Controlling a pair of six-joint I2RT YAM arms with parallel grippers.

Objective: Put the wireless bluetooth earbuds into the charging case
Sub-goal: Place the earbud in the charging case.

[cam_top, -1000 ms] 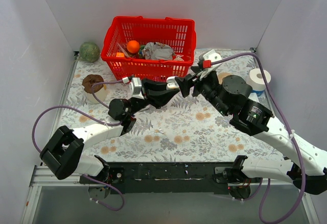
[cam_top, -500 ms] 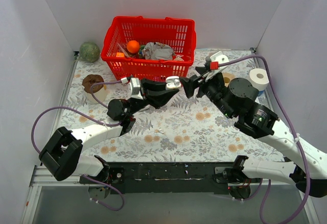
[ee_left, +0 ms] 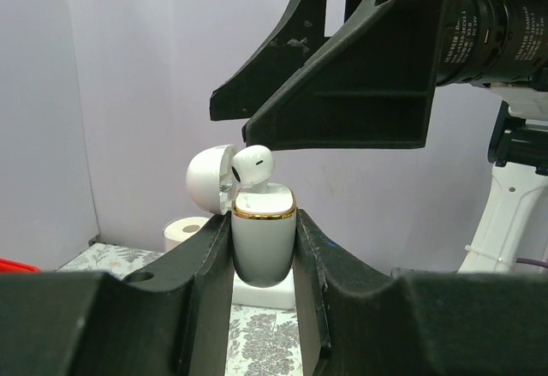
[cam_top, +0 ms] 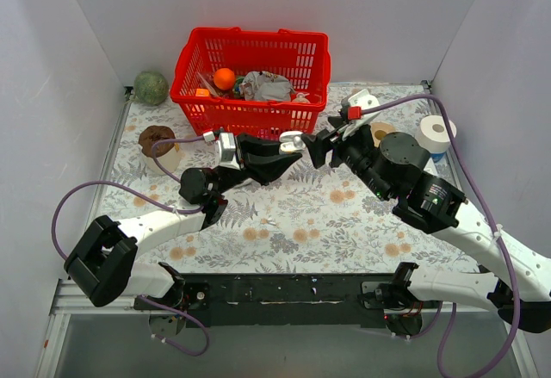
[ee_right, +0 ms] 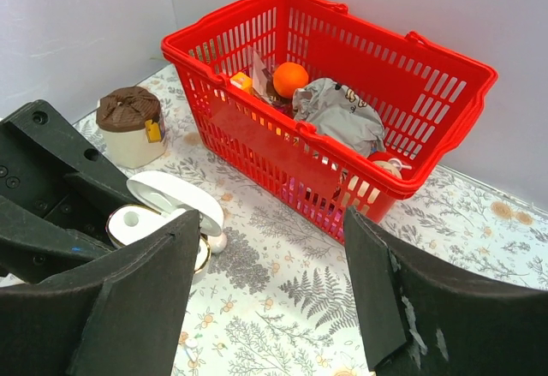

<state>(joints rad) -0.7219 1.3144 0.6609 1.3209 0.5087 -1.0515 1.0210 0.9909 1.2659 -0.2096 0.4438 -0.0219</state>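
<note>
My left gripper (ee_left: 264, 252) is shut on the white charging case (ee_left: 264, 239), held upright in the air with its gold rim up and its lid (ee_left: 210, 179) open. One white earbud (ee_left: 253, 166) stands in the case top, its head sticking out next to the lid. In the top view the case (cam_top: 293, 142) sits at the left gripper's tip (cam_top: 286, 149). My right gripper (cam_top: 316, 148) is open and empty just right of the case. In the right wrist view (ee_right: 270, 222) the case (ee_right: 137, 222) lies by its left finger, one socket empty.
A red basket (cam_top: 250, 111) of items stands behind the grippers. A brown-lidded cup (cam_top: 157, 141) is at the left, a green ball (cam_top: 151, 87) at the back left, and a paper roll (cam_top: 437, 130) at the right. A tiny white piece (cam_top: 269, 220) lies on the floral cloth.
My right gripper has barely moved and stands open beside the case. The left gripper keeps the case nearly still.
</note>
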